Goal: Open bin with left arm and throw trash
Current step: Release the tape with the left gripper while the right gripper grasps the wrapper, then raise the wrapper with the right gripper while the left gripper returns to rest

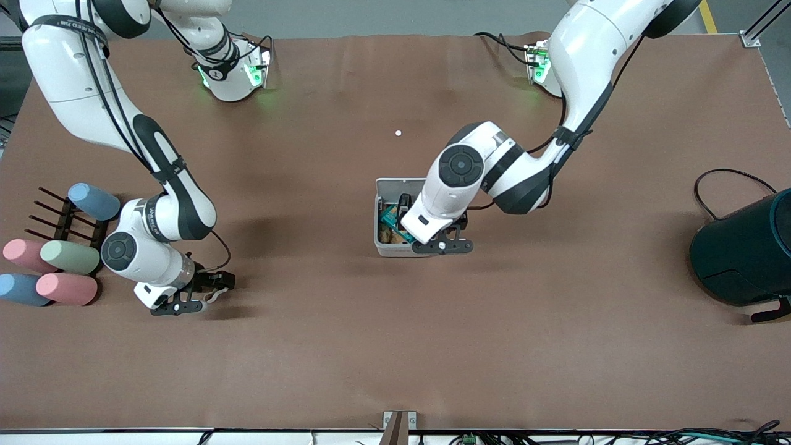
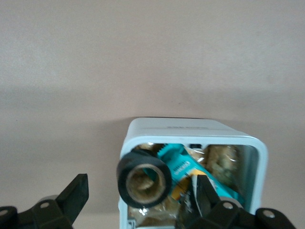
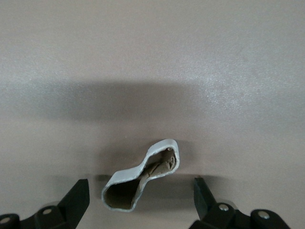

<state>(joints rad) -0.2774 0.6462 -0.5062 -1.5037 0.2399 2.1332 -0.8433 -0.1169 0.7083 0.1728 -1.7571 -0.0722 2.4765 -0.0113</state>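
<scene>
Bin [image 1: 384,213]: white box, mid-table, lid off its mouth and standing upright along the edge toward the robots' bases; front view. The left gripper [image 1: 442,246] hung over the bin's corner nearest the camera, and the left arm covered much of the interior. Bare brown table [image 1: 556,346] lay all round the bin. A dark round container [image 1: 744,250] stood at the left arm's end, cut off by the picture's edge. Pastel cylinders [image 1: 69,256] lay on a black rack [image 1: 59,216] at the right arm's end. The right gripper [image 1: 185,296] sat low over the table just beside them, with a pale tube dimly seen between its fingers.

Left wrist view: bin [image 2: 143,131] open, holding a teal wrapper [image 2: 183,167], crumpled clear packaging and a black tape ring [image 2: 144,180] propped on the rim. The left gripper's [image 2: 140,198] fingers [image 2: 76,193] stood wide apart and held nothing; one hung over the bin's opening, one outside it. The bin's near wall was cut off.

Right wrist view: a squashed cardboard tube, pale outside and tan inside, lay on the table between the right gripper's [image 3: 141,195] spread fingers [image 3: 78,195], touching neither.
</scene>
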